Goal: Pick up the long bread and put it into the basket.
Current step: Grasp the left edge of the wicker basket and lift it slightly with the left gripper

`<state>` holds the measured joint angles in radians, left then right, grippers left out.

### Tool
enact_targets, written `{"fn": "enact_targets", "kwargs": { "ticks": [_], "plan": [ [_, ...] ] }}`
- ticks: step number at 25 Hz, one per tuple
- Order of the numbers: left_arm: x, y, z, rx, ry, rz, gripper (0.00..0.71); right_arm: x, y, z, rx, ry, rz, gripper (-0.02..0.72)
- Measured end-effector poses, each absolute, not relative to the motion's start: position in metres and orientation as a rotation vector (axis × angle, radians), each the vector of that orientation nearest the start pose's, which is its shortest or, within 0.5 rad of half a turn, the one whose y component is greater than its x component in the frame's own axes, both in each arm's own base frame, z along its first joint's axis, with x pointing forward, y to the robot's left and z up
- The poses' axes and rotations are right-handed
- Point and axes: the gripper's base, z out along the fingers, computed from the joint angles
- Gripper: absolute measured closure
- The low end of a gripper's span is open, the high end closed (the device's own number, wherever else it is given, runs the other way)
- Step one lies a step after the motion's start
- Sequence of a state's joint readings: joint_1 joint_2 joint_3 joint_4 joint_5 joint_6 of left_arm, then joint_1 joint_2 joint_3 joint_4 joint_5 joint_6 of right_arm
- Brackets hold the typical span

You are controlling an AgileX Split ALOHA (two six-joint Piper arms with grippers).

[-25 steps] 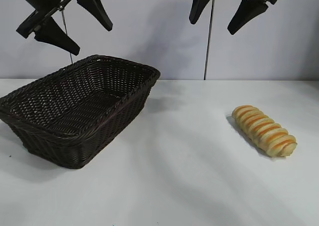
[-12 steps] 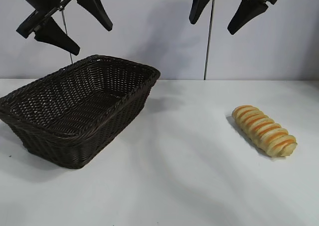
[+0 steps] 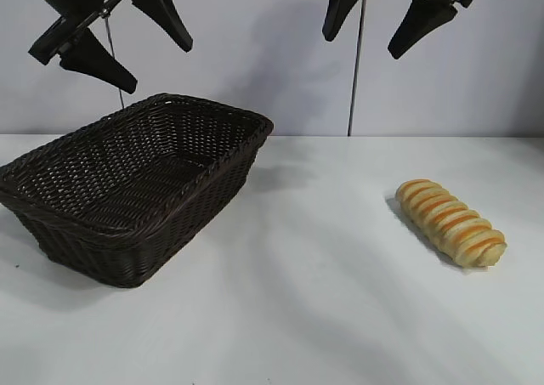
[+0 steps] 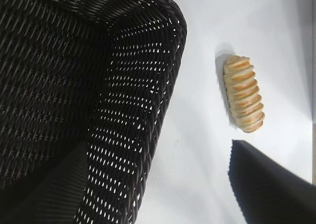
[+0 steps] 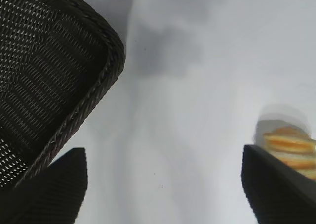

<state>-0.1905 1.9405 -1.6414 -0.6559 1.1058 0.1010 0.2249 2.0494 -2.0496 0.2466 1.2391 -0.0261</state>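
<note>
- Hanging high above the white tabletop (image 3: pixel 323 317), the right gripper (image 3: pixel 381 18) has its black jaws spread wide with nothing between them; it sits over the back edge, nearer the right side than the left.
- Hovering above the back left corner, the left gripper (image 3: pixel 119 41) is likewise spread wide and empty, tilted over the basket's far end.
- The long bread (image 3: pixel 450 223), an elongated golden-yellow loaf with orange-brown crosswise ridges, lies flat on the tabletop towards the right edge, slanted, untouched and well apart from both grippers.
- The basket (image 3: pixel 51 211), a large rectangular dark brown woven wicker one with sloping sides and a braided rim, stands at the left side of the tabletop; as far as its inside shows, it holds nothing.
- Bread and basket are well apart, with bare tabletop between them.
- By my judgement the task has not begun: no grasp, no lift, no carry.
- All remains: lowering a gripper onto the loaf, most likely the right one as the nearer, closing across its width, carrying it leftwards and letting it go over the basket.
</note>
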Motion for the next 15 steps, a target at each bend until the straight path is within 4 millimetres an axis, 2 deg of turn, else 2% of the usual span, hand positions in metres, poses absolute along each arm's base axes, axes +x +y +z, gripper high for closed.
{"fn": "enact_targets", "kwargs": {
  "ticks": [8, 11, 15],
  "plan": [
    [0.391, -0.125, 0.269, 0.092, 2.852, -0.884, 0.139, 0.433, 0.121, 0.319, -0.299, 2.708, 0.398, 0.092],
    [0.386, -0.123, 0.28, 0.105, 2.83, -0.872, 0.139, 0.433, 0.121, 0.319, -0.299, 2.708, 0.398, 0.092],
    [0.369, -0.12, 0.298, 0.106, 2.797, -0.869, 0.139, 0.433, 0.121, 0.319, -0.299, 2.708, 0.398, 0.092]
  ]
}}
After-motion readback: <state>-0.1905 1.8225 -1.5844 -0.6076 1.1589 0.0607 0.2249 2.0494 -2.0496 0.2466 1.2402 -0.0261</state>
